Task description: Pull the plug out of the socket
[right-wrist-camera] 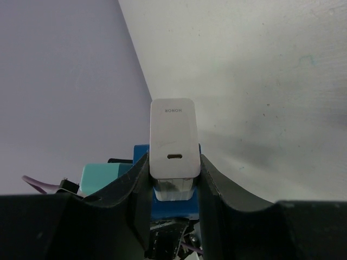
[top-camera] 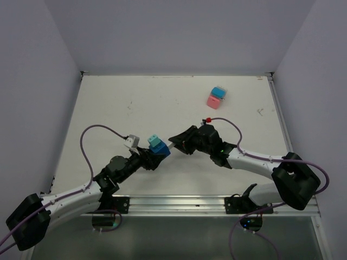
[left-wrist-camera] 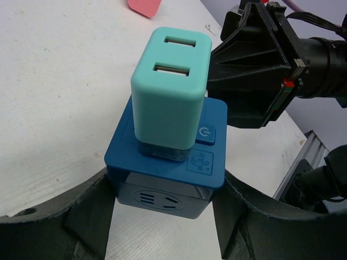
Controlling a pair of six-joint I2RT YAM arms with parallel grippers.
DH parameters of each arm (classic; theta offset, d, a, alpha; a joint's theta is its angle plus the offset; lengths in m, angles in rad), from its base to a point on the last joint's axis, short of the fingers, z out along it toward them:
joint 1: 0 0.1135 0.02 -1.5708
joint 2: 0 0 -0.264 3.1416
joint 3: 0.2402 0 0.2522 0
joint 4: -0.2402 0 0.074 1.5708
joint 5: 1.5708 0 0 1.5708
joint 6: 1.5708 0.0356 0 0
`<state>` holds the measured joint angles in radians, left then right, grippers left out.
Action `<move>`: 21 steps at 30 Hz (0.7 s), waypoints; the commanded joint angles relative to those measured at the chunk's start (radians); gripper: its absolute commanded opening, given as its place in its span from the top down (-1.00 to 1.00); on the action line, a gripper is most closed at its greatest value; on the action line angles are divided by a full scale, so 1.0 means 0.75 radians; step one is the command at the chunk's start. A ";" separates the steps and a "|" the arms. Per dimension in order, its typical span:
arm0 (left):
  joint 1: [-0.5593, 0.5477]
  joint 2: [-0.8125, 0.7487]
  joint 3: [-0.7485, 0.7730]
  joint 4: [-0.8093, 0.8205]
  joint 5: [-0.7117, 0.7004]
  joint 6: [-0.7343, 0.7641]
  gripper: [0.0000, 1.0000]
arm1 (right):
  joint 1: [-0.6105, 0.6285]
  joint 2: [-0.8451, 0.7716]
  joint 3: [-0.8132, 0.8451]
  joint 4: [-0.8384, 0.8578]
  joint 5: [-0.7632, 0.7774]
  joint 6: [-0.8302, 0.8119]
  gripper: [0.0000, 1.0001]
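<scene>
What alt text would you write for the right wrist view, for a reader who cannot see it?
The right gripper clamps a white plug that sits in a blue socket block, seen end-on above a white table. A teal plug shows at lower left, beside the socket.

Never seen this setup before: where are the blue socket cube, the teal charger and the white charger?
Blue socket cube [left-wrist-camera: 206, 162], left wrist view, top face.
Teal charger [left-wrist-camera: 162, 108], left wrist view, broad side.
White charger [right-wrist-camera: 172, 135], right wrist view, end face.
</scene>
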<state>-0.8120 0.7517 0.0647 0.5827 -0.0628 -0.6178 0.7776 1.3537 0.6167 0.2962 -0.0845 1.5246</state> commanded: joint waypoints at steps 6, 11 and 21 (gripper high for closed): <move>0.001 -0.041 -0.086 0.033 -0.115 -0.050 1.00 | -0.137 -0.099 0.002 -0.061 0.378 0.008 1.00; 0.003 0.004 -0.086 0.039 -0.115 -0.054 1.00 | -0.159 -0.103 0.027 -0.117 0.493 0.015 1.00; 0.001 -0.008 -0.086 0.037 -0.123 -0.054 1.00 | -0.249 -0.068 0.045 -0.131 0.536 0.049 1.00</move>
<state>-0.8139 0.7643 0.0448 0.5468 -0.1181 -0.6537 0.5907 1.3193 0.6186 0.1730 0.2398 1.5478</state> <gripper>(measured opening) 0.666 0.356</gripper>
